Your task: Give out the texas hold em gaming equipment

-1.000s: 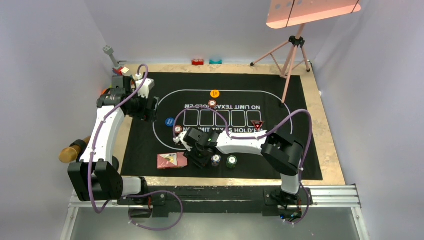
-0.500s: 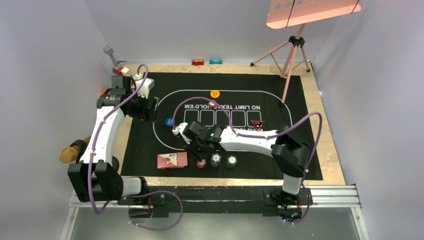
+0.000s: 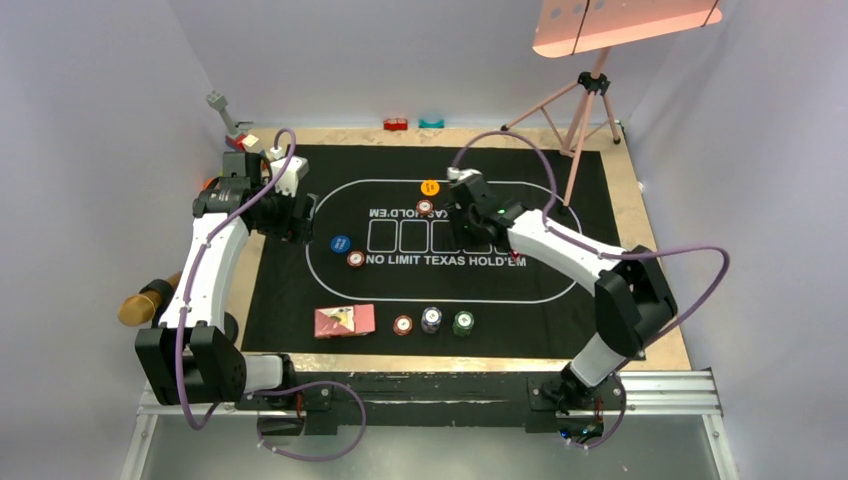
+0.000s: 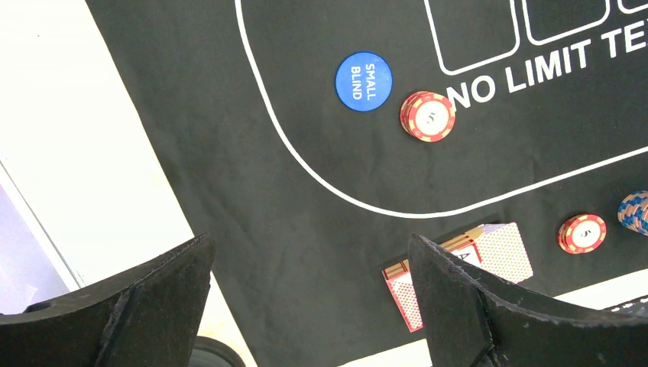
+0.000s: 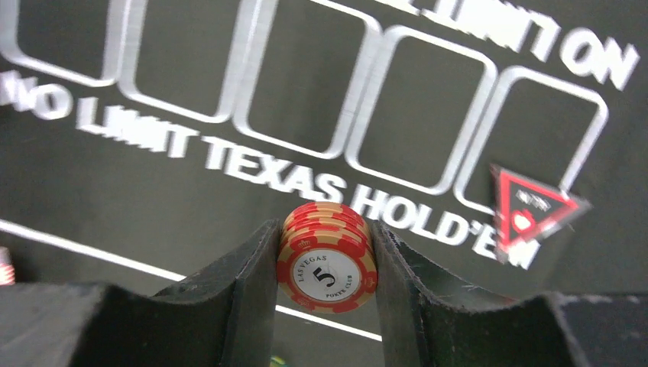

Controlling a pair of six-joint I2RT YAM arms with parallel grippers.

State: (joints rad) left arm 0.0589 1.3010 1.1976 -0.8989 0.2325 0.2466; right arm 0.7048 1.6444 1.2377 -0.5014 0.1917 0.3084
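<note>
Black mat (image 3: pixel 290 290) covers most of the bench (image 3: pixel 655 290). Left gripper (image 4: pixel 309 256) hangs wide open and empty over the mat's left edge. Right gripper (image 5: pixel 325 264) is over the mat's middle, clamped on a red chip stack (image 5: pixel 327 277), with the triangle marker (image 5: pixel 535 208) just beside. Card deck (image 3: pixel 344 321) sits along the mat's near edge.

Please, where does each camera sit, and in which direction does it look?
Top external: above and behind the arms, looking down on the black mat; both arms show.
Left wrist: looks down at the blue disc and the card deck; the open left end effector frames the view.
Right wrist: looks down at the triangle marker; the right end effector grips a red chip stack.
Shared: top external and left wrist both show the blue disc.
</note>
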